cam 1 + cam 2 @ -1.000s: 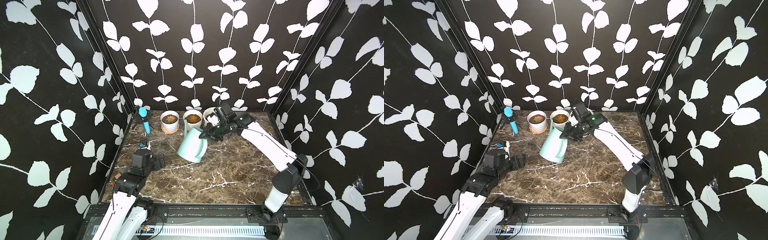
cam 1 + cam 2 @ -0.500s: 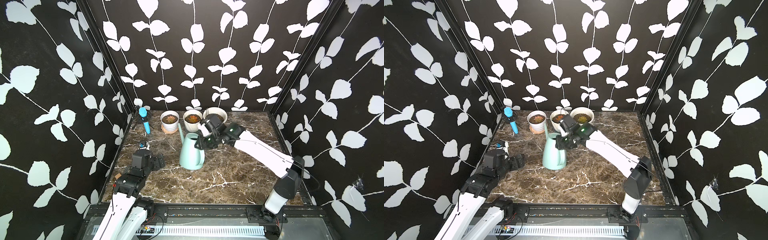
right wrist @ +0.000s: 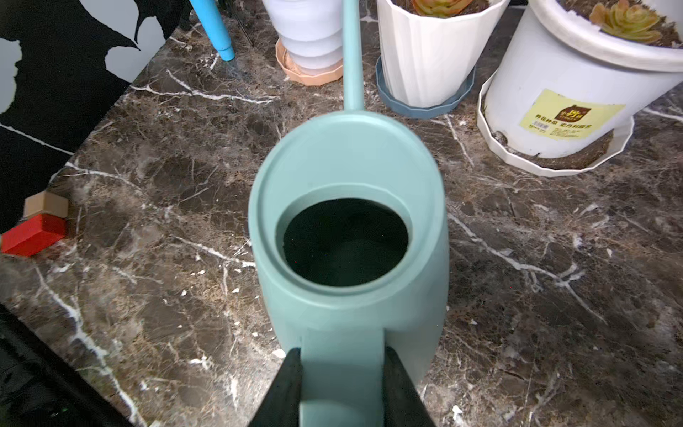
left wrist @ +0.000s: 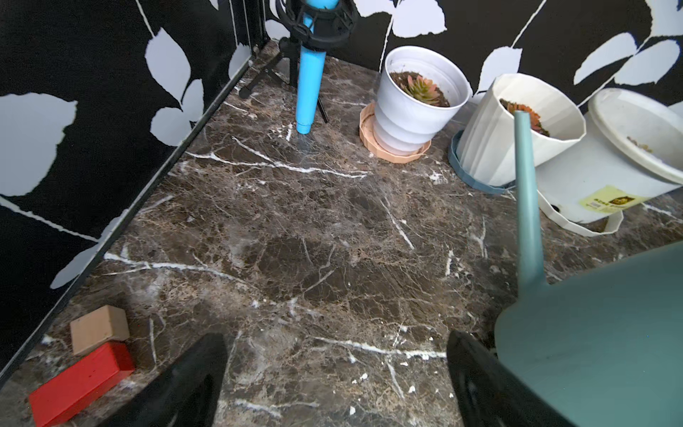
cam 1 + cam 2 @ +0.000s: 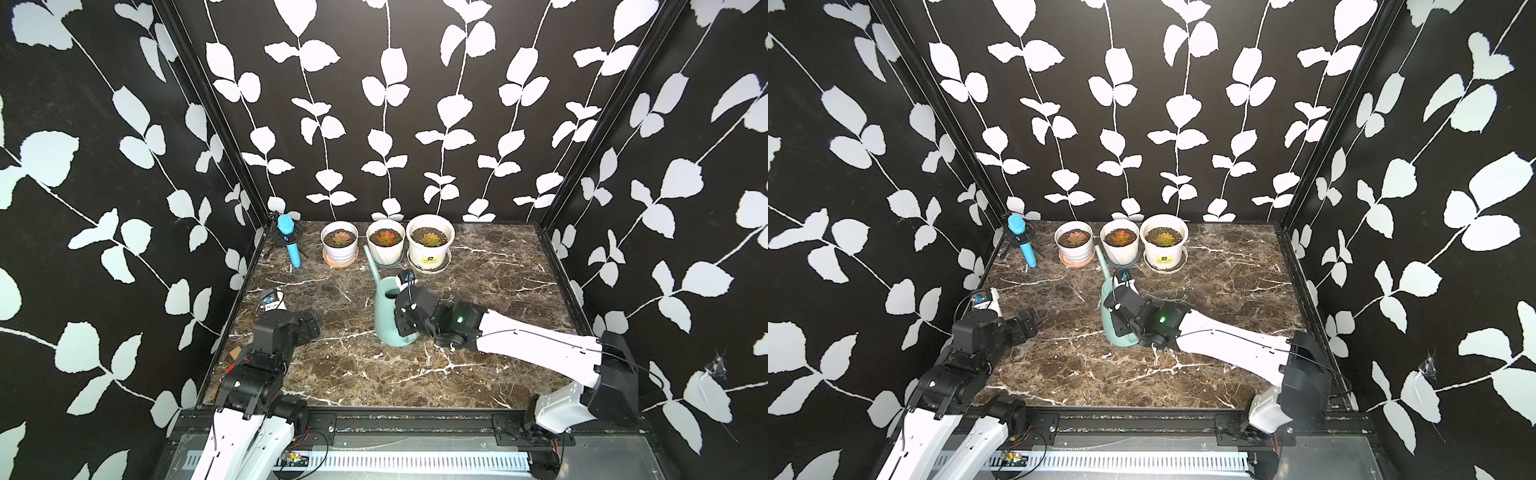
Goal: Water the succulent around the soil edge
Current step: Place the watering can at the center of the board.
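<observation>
I am clamping my right gripper [image 3: 342, 373] narrow on the handle of the can [image 3: 347, 159], one finger pressing on each side. The can is sitting upright near the middle of the table [image 5: 478, 291]; whether its base is touching the marble I cannot tell. Its spout [image 5: 371, 262] is pointing at the back wall, ending just beside the middle pot [image 5: 385, 249]. Three pots are standing in a row there, a succulent [image 5: 386, 237] growing in each, well apart from the can's body. My left gripper [image 4: 332, 369] is hanging wide open and empty just beside the can, over the table's left side. A red block [image 4: 81, 380] and a tan block [image 4: 99, 329] are lying touching at the left wall.
</observation>
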You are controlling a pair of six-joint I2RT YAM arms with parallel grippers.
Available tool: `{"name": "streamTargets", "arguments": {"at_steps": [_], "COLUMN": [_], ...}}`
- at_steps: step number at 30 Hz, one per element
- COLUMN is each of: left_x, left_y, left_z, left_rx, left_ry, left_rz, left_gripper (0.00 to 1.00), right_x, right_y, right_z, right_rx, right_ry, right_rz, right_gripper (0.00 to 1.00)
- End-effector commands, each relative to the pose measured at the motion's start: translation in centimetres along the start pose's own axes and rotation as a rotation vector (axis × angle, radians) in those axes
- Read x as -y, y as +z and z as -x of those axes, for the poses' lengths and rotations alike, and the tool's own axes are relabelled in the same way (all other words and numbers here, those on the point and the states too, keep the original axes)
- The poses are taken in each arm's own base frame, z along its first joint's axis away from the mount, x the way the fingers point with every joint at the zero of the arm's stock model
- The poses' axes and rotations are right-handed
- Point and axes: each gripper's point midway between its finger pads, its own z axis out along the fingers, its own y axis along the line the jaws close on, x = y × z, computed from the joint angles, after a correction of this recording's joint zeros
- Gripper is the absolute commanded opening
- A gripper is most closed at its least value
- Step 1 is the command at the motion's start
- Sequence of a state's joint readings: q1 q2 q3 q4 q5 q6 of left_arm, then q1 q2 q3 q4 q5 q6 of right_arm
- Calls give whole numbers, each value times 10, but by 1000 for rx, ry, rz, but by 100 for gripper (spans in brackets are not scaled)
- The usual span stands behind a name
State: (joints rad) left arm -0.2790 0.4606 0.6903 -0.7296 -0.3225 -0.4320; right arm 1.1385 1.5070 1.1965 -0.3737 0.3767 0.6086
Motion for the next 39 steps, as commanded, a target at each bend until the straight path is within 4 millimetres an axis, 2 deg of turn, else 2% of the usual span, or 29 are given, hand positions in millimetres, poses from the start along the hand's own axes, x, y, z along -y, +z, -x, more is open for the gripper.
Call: {"name": "streamTargets", "arguments": {"at_steps": [1, 12, 14, 16, 19, 21, 27, 29, 30, 31, 32, 34, 39], "left_x": [-13, -11, -12, -12, -10, -10, -8, -8, -10, -11, -13, -15, -12], "left_y": [-4, -3, -1, -1, 0, 0, 2, 3, 4, 4, 4, 4, 5], "left_z": [0, -2, -3, -3, -4, -4, -6, -7, -8, -8, -8, -8, -7], "left_rx": [18, 9, 2, -2, -4, -6, -15, -21, -26, -30, -36, -50, -87], "left_ry": [-16, -12, -9, -7, -7, -6, -5, -6, -9, -14, -18, -16, 8], "left_rz": [58, 52, 60, 61, 55, 55, 49, 53, 64, 75, 89, 108, 111], "left_gripper": [94, 95, 96, 96, 97, 97, 97, 98, 98, 99, 99, 99, 99], "right_x": [-17, -32, -33, -36, -40, -42, -49, -49, -49, -49, -49, -48, -27], "right_y": [-11, 19, 32, 39, 49, 53, 55, 54, 54, 53, 51, 49, 29], "right_z": [40, 28, 16, 11, 3, -1, 0, -2, -4, -6, -8, -12, -23], "right_rx": [267, 290, 254, 238, 222, 216, 197, 174, 160, 146, 133, 115, 104], "right_ry": [25, 25, 11, 4, 3, 5, -7, -16, -23, -27, -29, -34, -30], "right_rz": [12, -2, -28, -28, -23, -18, -5, -11, -14, -11, -8, -4, -35], "right_gripper": [0, 0, 1, 10, 14, 21, 47, 51, 61, 87, 95, 95, 94]}}
